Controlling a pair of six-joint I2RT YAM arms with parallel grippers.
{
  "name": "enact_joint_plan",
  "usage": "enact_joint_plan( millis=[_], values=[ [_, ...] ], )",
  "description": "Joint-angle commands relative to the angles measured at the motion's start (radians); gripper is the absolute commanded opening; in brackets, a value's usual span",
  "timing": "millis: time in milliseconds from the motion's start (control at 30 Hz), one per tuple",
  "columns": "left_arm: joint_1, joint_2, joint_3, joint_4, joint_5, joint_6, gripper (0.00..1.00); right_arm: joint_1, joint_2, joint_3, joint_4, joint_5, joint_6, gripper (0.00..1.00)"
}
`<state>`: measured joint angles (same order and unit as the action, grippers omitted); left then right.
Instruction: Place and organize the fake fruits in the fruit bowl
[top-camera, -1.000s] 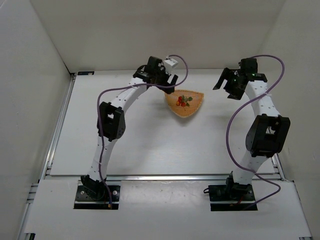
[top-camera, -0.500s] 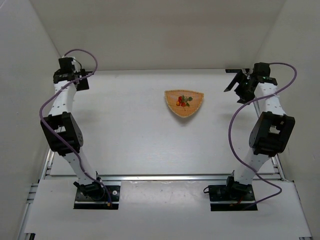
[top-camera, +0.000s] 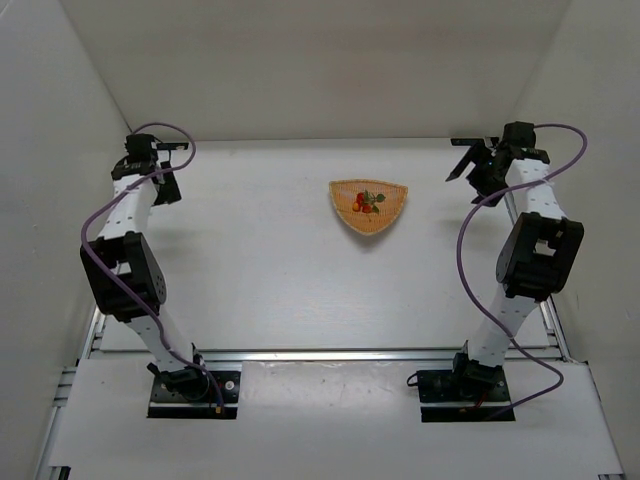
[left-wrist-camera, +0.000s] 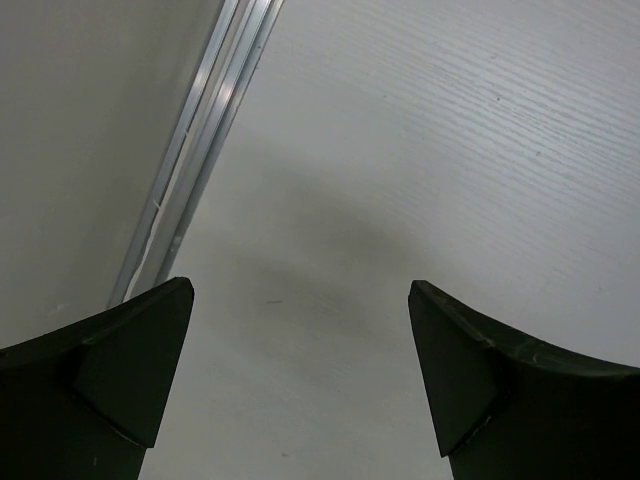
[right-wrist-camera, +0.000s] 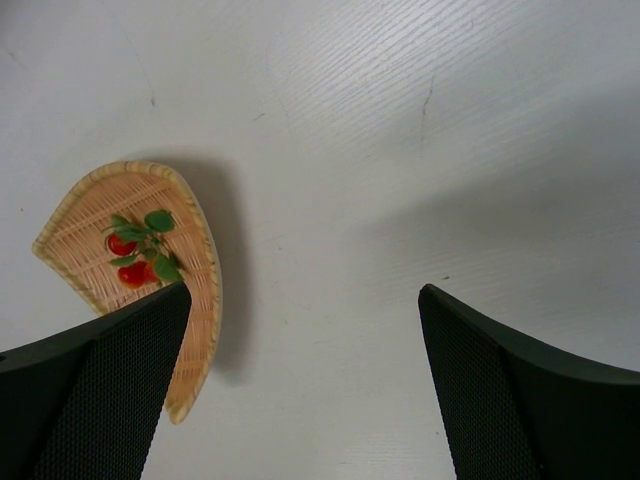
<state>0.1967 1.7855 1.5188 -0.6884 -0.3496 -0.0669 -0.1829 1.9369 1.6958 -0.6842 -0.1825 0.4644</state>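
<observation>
White counter (top-camera: 280, 290), white walls around. Left end effector (left-wrist-camera: 300, 290) sits at the far-left corner, near the aluminium edge rail (left-wrist-camera: 200, 150). Its fingers are spread wide, bare counter showing between them. Fruit bowl (top-camera: 372, 228) is centre-far on the counter, well apart from both arms. Fake fruits (top-camera: 366, 202) lie inside it, red pieces with green leaves bunched near the middle. Right end effector (right-wrist-camera: 305, 291) is at the far right, also wide. Its wrist view shows the bowl partly behind one finger.
</observation>
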Motion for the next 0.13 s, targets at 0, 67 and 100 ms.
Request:
enact_joint_plan(
  millis=[0, 67, 100],
  values=[
    [0.009, -0.069, 0.023, -0.01, 0.009, -0.024, 1.0, -0.004, -0.024, -0.002, -0.003, 0.005, -0.006, 0.99],
    [0.009, -0.069, 0.032, -0.019, 0.021, -0.024, 1.0, -0.004, -0.036, -0.028, 0.015, 0.005, -0.017, 0.99],
    [0.009, -0.069, 0.032, -0.019, 0.021, -0.024, 1.0, -0.004, -0.05, -0.05, 0.035, 0.005, -0.017, 0.99]
  ],
)
